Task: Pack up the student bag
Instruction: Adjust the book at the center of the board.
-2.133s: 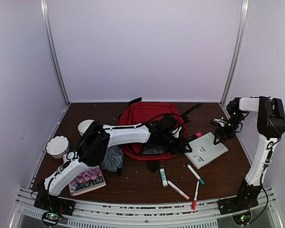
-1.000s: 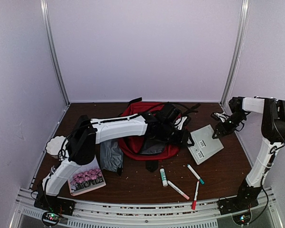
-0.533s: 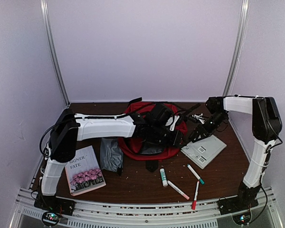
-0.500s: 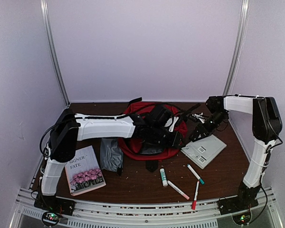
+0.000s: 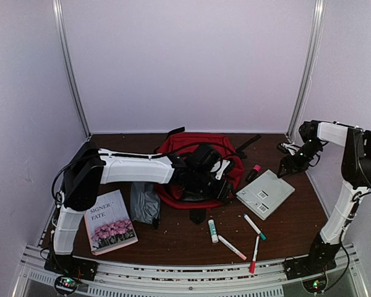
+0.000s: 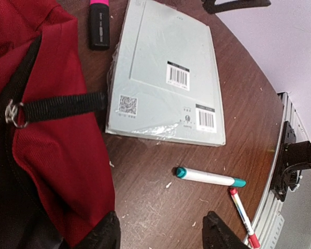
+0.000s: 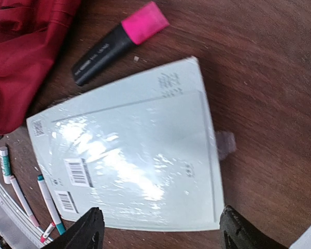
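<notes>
**Figure.** The red backpack (image 5: 187,147) is laid flat mid-tabletop, toward the rear edge. The left gripper (image 6: 160,231) is held part-open and empty at the bag's right edge, presumably to spread its mouth. The right gripper (image 7: 160,223), wide open and empty, is poised over the grey packet (image 7: 129,155), seemingly for pickup.
</notes>
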`<state>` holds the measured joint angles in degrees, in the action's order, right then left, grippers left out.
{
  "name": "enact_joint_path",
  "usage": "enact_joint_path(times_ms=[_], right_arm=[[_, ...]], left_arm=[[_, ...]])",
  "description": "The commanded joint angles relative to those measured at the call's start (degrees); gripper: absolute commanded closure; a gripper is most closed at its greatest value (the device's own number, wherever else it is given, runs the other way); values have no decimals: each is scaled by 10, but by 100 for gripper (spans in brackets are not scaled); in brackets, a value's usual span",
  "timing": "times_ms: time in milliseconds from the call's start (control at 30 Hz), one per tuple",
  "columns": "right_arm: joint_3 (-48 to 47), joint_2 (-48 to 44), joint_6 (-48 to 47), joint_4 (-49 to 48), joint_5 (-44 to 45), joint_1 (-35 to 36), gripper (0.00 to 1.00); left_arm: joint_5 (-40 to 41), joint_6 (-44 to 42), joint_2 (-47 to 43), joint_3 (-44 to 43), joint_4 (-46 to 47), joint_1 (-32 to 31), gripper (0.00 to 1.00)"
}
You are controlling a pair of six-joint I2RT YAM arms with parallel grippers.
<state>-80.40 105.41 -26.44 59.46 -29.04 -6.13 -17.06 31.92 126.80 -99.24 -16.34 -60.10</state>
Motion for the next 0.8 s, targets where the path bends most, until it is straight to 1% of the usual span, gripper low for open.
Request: enact_joint_path(times_ms=[0,100,167,267,467,600,767], right_arm=[[-4,13,-20,41,79,-19,22],[11,18,-25,39,103,-31,22],[19,23,-28,38,115,-35,21],[21,35,-31,45,113,-42,19],[26,60,-48,72,101,-42,19],[36,68,-57,81,90,-36,20],[41,66,-73,101,53,-22,27]], left_arm=[[19,-26,13,-35,18,-3,43],[28,-25,30,-44,31,-3,41],[25,-21,50,-68,24,-3,41],[11,-14,87,-111,2,-3,41],[-13,10,131,-139,11,-3,42],[-22,19,136,-137,16,0,42],[-56,55,156,-142,23,10,42]])
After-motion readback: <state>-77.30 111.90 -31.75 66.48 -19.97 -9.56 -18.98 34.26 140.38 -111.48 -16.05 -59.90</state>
